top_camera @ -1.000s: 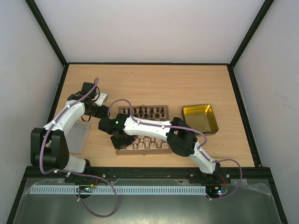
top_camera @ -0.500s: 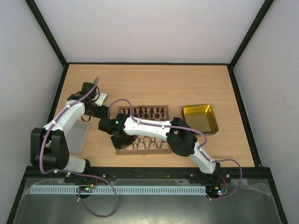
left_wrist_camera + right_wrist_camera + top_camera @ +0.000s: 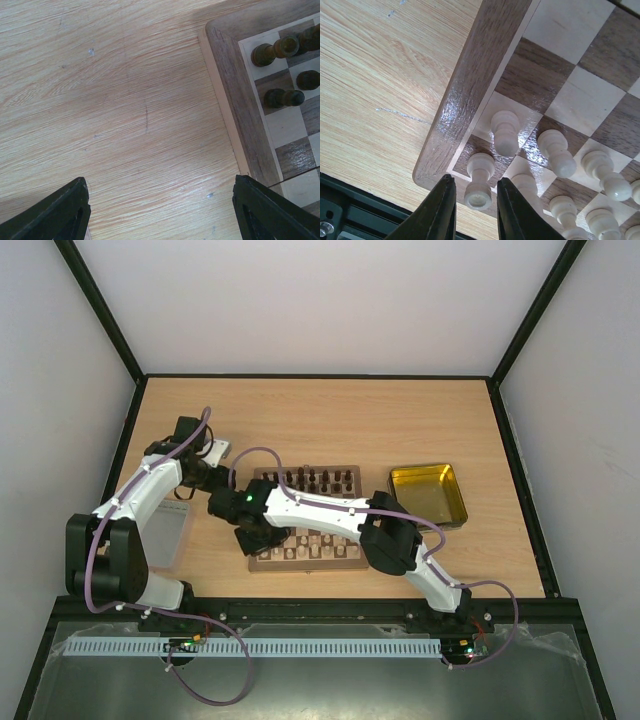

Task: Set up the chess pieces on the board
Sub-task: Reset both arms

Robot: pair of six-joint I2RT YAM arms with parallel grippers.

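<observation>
Open bench was seen beside the board; its near corner was crowded by cream pieces set close together.

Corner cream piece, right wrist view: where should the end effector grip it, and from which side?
Take the corner cream piece by its narrow waist, just below the wider head, coming straight down from above. It stands upright. The right end effector straddles it, one finger toward the board border and the other in the tight gap before the neighbouring piece.
</observation>
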